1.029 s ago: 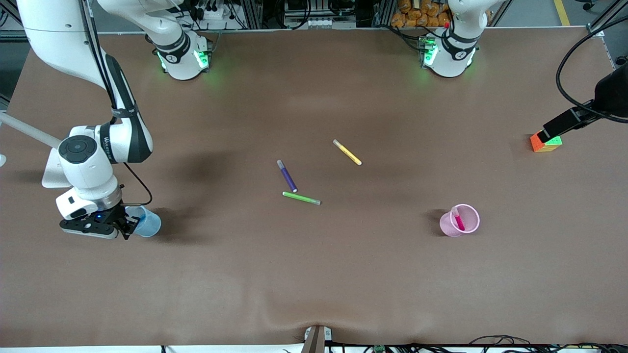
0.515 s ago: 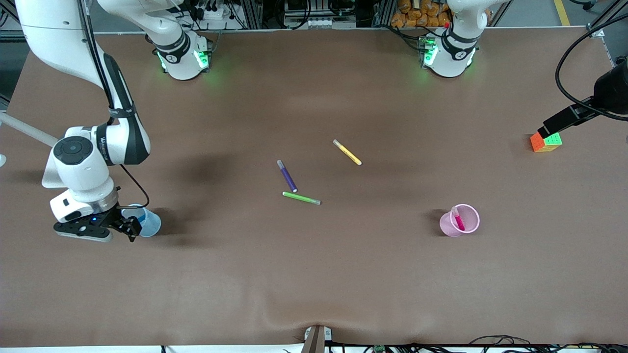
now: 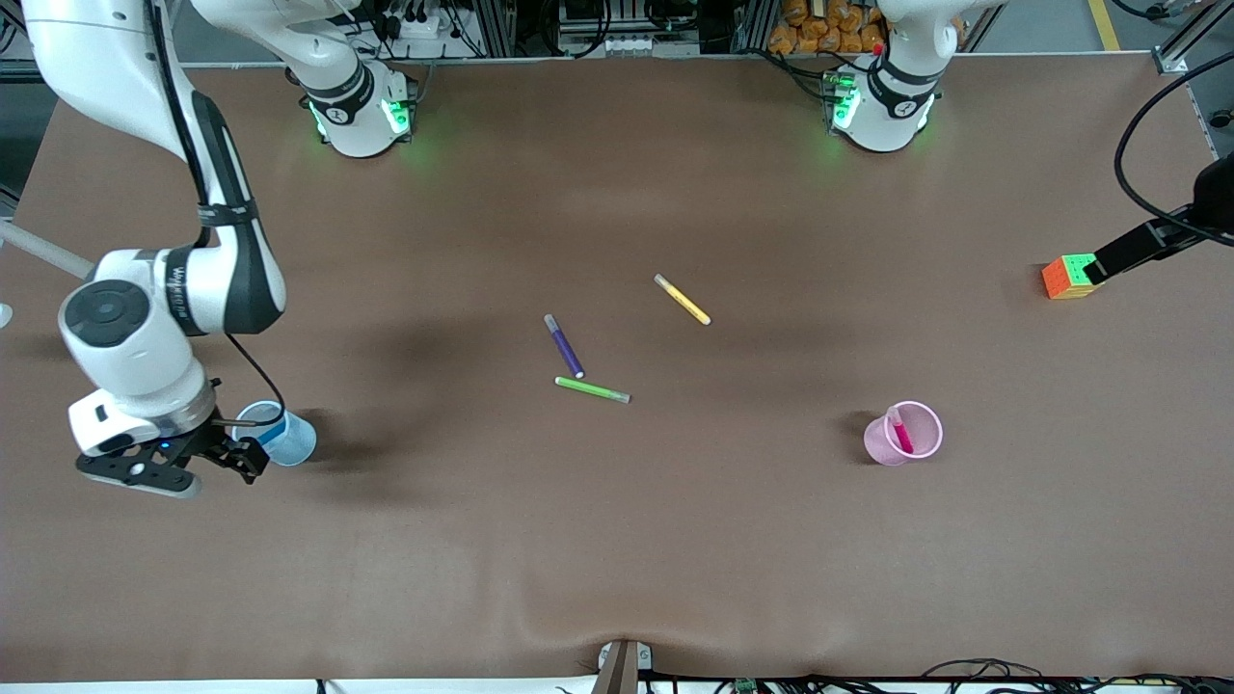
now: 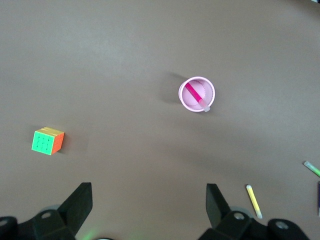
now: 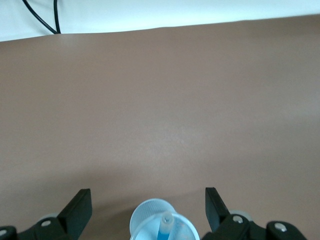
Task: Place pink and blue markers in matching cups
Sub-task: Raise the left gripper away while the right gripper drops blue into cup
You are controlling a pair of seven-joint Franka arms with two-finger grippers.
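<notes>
I see the right tool (image 3: pixel 217 463) hanging low over the tabletop (image 3: pixel 617 540) at the right arm's end, its fingers (image 5: pixel 80 207) spread wide and holding nothing. The blue cup (image 3: pixel 280 434) stands just beside it, upright, with the blue marker (image 5: pixel 163 227) standing inside, its greyish end up. The left tool (image 4: pixel 150 210) is up over the left arm's end of the tabletop near the colour cube (image 3: pixel 1068 276), fingers apart and empty; that arm is moving slowly. The pink cup (image 3: pixel 904 434) sits upright toward that end, nearer the front camera than the cube, with the pink marker (image 3: pixel 899 430) leaning inside it. Mid-tabletop I see the purple pen (image 3: pixel 564 345), the green pen (image 3: pixel 592 389) and the yellow pen (image 3: pixel 682 299) lying flat.
</notes>
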